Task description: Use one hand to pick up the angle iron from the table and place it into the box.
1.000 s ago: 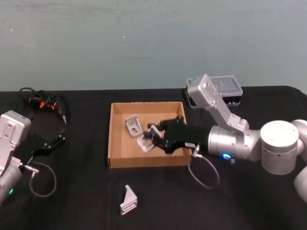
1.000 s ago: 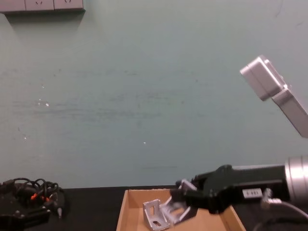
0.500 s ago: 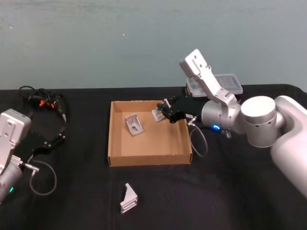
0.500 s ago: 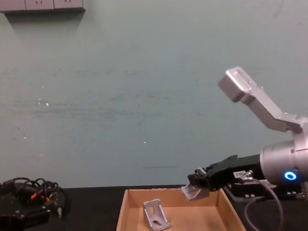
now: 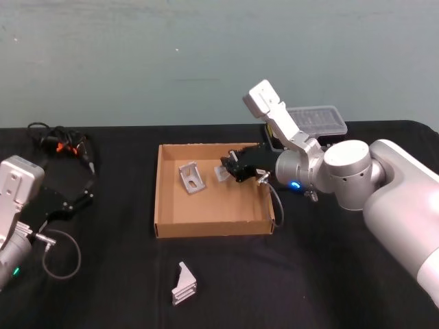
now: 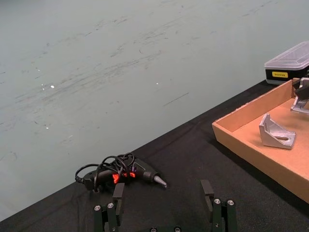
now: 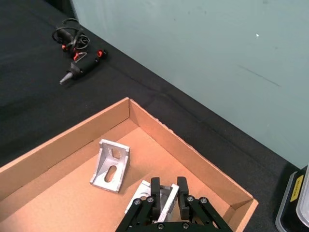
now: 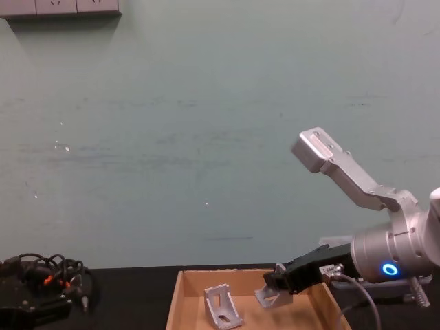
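Table (image 5: 309,274) is carrying everything, matte black. Right arm is reaching in from the right, blue ring glowing, over the box's right wall. Box (image 5: 212,229) is sitting mid-table, tan, low walls. Plastic case (image 5: 315,120) is lying behind the arm, well clear. Left gripper (image 6: 163,193) is sitting parked at the table's left edge, fingers standing wide apart with nothing between them. Glue gun (image 5: 62,145) with its tangled cable is lying at far left, out of play.

Right gripper (image 5: 225,169) is hanging inside the box near the far right corner, fingers closed narrow and clamping the held angle iron (image 7: 159,198). I cannot tell whether the held piece is touching the box floor. Second angle iron (image 5: 192,178) is resting on the box floor just beside it, apart. Third angle iron (image 5: 184,284) is waiting on the table in front of the box.

Step, judging: placing, carry finished, release pending. Next move is likely calling for a short lowering, opening the fingers, then lifting out without clipping the wall or the second angle iron.
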Tool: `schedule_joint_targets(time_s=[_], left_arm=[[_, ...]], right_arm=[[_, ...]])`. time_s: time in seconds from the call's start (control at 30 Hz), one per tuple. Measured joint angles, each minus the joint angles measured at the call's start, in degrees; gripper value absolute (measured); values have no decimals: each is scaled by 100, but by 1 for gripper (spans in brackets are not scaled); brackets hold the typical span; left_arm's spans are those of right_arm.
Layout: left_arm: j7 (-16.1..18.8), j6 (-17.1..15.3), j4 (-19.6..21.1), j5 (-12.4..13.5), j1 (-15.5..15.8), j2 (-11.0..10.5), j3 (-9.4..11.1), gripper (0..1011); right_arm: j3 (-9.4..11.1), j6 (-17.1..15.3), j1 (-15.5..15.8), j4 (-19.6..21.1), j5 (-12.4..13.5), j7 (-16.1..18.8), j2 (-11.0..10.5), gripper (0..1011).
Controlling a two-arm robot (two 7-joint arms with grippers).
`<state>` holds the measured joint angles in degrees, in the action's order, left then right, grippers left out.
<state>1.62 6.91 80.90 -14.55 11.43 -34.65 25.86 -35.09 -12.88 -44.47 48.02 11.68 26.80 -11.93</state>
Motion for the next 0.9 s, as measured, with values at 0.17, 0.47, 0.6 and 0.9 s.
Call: schedule_joint_targets(time_s=[0.17, 0.47, 0.6, 0.9], left_arm=[[0, 0, 0, 0, 0, 0, 0, 1000], [0, 0, 0, 0, 0, 0, 0, 1000], [0, 0, 0, 0, 0, 0, 0, 1000], [0, 0, 0, 0, 0, 0, 0, 1000]], right_arm=[[31, 37, -98, -317, -85, 0, 143, 208], [59, 11, -178, -563, -164, 29, 274, 208], [56, 15, -174, -549, -161, 29, 263, 208], [50, 24, -169, -530, -155, 33, 255, 372]])
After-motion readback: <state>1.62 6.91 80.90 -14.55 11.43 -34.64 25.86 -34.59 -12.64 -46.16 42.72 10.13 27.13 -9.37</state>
